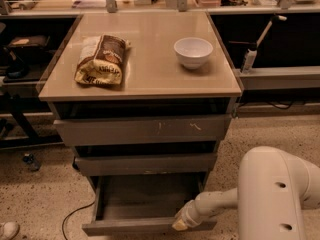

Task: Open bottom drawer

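The plain grey handleless bottom drawer [145, 200] sits lowest in the tan-topped grey metal cabinet [140, 84], already drawn well out so its shallow tray shows. The robot's cream-coloured gripper [180, 224] is down at the drawer's front edge, towards the right end; whether it is clamped there or merely pressed against it, I cannot tell. That off-centre contact worries me: a pull from one side could skew the drawer and jam it, or slip off the lip. A hard tug might also jolt the small white ceramic bowl [193, 51] on top
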`<state>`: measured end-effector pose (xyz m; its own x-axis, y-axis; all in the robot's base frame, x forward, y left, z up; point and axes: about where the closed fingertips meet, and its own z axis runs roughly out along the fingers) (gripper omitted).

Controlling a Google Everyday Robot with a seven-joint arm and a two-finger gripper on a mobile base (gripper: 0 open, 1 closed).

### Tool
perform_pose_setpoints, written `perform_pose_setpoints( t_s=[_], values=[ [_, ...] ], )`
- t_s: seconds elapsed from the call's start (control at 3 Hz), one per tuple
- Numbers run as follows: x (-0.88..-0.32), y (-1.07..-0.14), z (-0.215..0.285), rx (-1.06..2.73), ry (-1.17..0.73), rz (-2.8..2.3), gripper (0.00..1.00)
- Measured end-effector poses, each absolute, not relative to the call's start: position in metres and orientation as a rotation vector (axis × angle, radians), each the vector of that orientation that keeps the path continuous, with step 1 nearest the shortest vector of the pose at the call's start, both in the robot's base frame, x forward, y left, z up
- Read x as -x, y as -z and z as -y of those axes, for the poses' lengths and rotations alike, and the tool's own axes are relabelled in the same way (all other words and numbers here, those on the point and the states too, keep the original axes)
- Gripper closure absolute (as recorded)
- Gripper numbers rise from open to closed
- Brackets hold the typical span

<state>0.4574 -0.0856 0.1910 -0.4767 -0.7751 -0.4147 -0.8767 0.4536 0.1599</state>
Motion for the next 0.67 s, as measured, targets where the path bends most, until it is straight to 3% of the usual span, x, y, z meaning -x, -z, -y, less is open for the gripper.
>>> perform_pose_setpoints(
  t_s=[0.33, 0.67],
  values=[
    [-0.4199, -0.1913, 0.0845, 1.421, -0.56, -2.467, 1.0],
    [-0.4199, -0.1913, 0.0845, 1.421, -0.56, -2.467, 1.0]
  ],
)
